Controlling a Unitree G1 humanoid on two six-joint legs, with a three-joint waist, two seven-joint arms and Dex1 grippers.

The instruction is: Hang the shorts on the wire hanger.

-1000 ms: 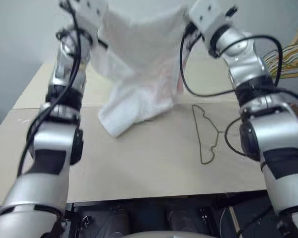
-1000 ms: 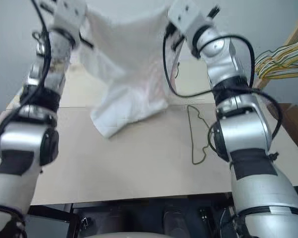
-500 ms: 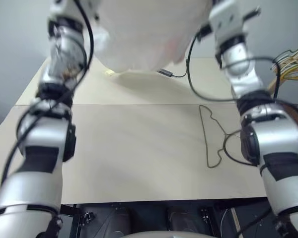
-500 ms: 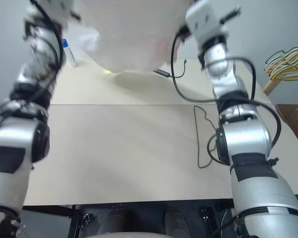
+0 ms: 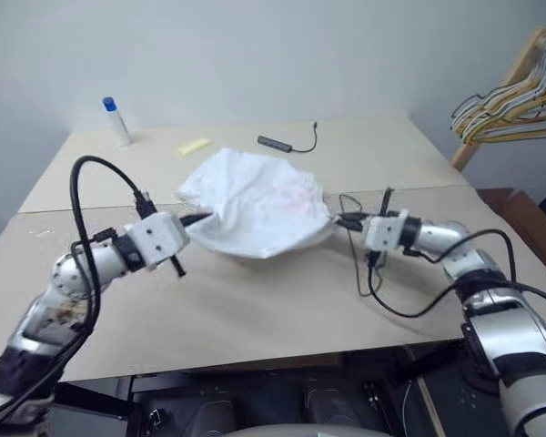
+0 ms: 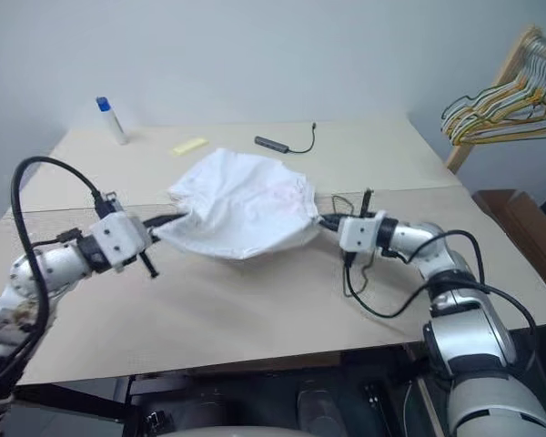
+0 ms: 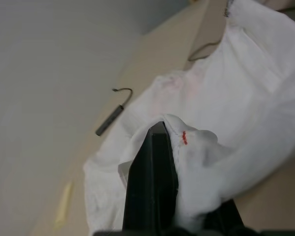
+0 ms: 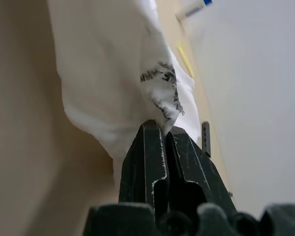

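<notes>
Now the shorts lie spread at mid-frame on the surface, each side clamped in closed fingers — left gripper, right gripper. Risk: the wire hanger lies just right of the cloth, so dragging may snag it. Behind sit a pen-like stick, yellow slip and bottle — upper right, bunched hangers.

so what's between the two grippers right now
The white cloth shorts span the gap, one edge pinched in the left gripper, the other in the right gripper, sagging onto the table in both eye views.
</notes>
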